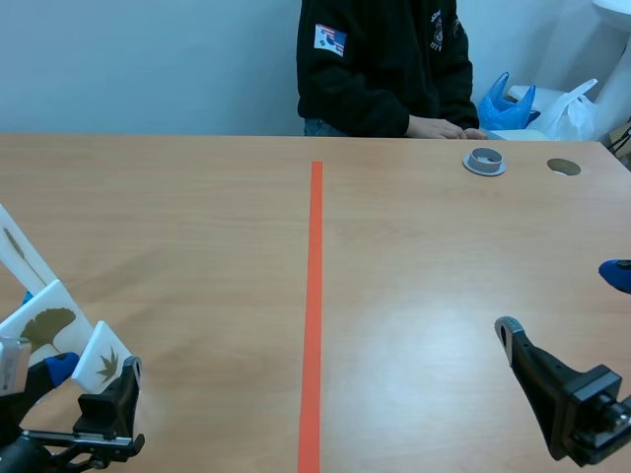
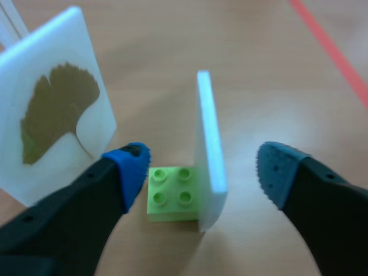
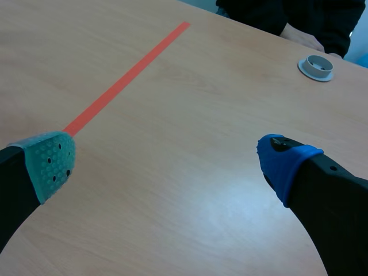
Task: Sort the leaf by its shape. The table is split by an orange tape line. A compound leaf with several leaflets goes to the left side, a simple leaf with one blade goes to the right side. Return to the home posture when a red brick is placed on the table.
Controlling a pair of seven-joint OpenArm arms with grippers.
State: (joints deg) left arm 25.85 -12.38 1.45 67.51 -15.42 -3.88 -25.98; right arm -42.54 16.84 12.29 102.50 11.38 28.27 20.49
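Left wrist view: my L pincer, apart, straddles upright leaf card edge-on, bench's near-L corner; R arm's farther.

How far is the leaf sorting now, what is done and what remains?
Done: nothing visibly; no leaf card stands right of the tape line. In hand: the open left end effector straddles a white card on a green brick, not yet gripping. Remaining: placing it, and the ginkgo card beside it. The right end effector is open, empty.
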